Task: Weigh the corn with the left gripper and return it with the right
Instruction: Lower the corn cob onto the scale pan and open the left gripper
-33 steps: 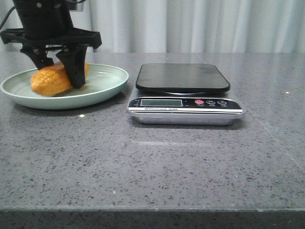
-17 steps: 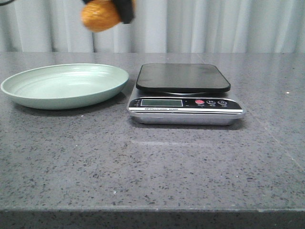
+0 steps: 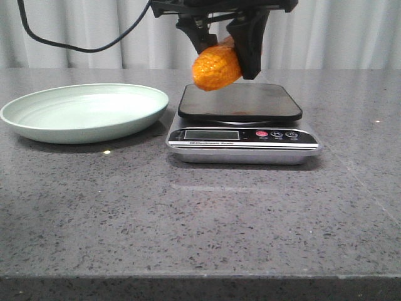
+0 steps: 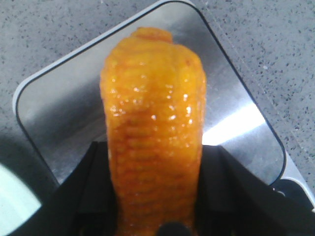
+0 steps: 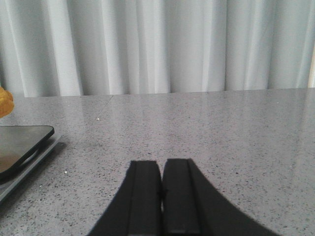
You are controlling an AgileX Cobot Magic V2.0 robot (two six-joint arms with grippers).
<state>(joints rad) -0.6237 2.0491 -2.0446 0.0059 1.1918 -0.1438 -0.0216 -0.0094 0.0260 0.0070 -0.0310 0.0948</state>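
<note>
The corn (image 3: 216,66), an orange-yellow cob, hangs in my left gripper (image 3: 220,50) just above the left part of the scale's black platform (image 3: 250,100). The black fingers (image 3: 247,47) are shut on its upper end. In the left wrist view the corn (image 4: 152,128) fills the middle, clamped between both black fingers (image 4: 93,187), with the platform (image 4: 59,108) below it. My right gripper (image 5: 161,167) is shut and empty, low over the table to the right of the scale; it is out of the front view. An edge of the corn (image 5: 4,102) shows in the right wrist view.
A pale green plate (image 3: 37,122) stands empty at the left of the scale. The scale's display and buttons (image 3: 241,135) face the front. The scale's corner (image 5: 24,142) shows in the right wrist view. White curtains hang behind the grey stone table.
My left gripper lifted the corn out of the plate, carried it up and to the right, and now holds it lower, just above the scale's platform.
</note>
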